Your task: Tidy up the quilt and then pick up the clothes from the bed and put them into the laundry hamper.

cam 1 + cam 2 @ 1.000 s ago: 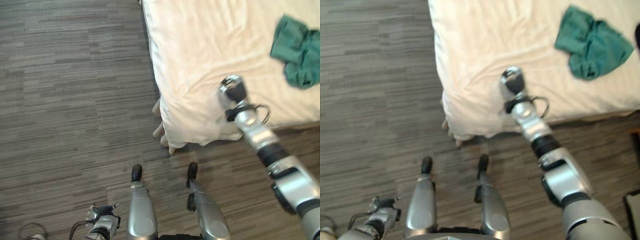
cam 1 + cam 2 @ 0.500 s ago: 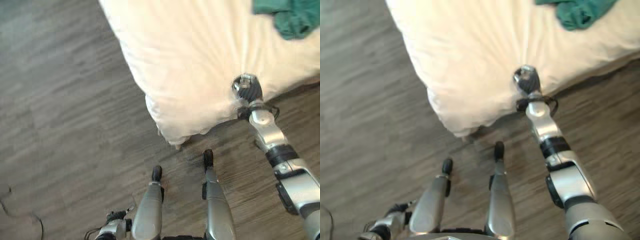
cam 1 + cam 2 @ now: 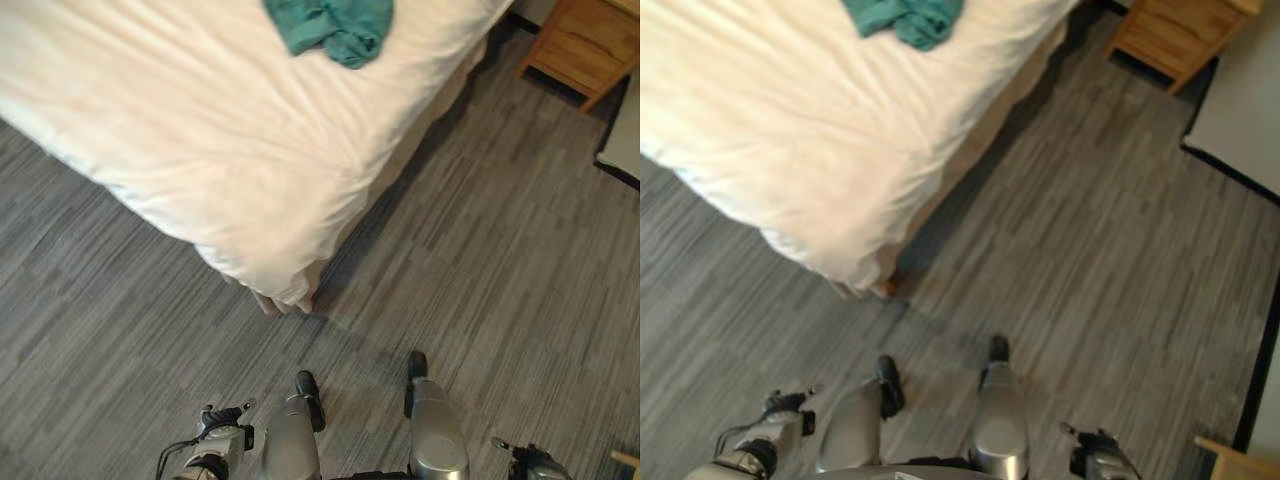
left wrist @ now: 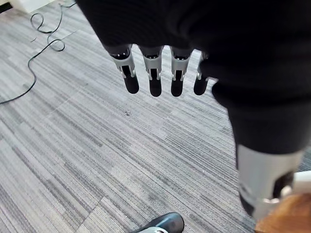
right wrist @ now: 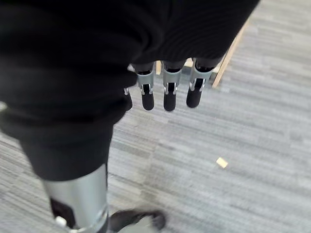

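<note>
The white quilt (image 3: 200, 130) lies spread over the bed, its corner hanging down toward the floor. A crumpled green garment (image 3: 330, 25) rests on the quilt at the far edge of the picture. My left hand (image 3: 222, 432) hangs low by my side over the carpet, its straight fingers (image 4: 153, 73) holding nothing. On the other side my right hand (image 3: 1095, 455) also hangs low, well away from the bed. Its fingers (image 5: 167, 92) are straight and empty too.
A wooden nightstand (image 3: 590, 40) stands past the bed at the far right. A pale wall stands along the right edge. A wooden piece (image 3: 1235, 460) shows at the lower right, and a small tan scrap (image 5: 222, 162) lies on the grey carpet.
My right hand has come off the quilt's edge and dropped to my side. The camera has swung right, so the bed now sits at the upper left.
</note>
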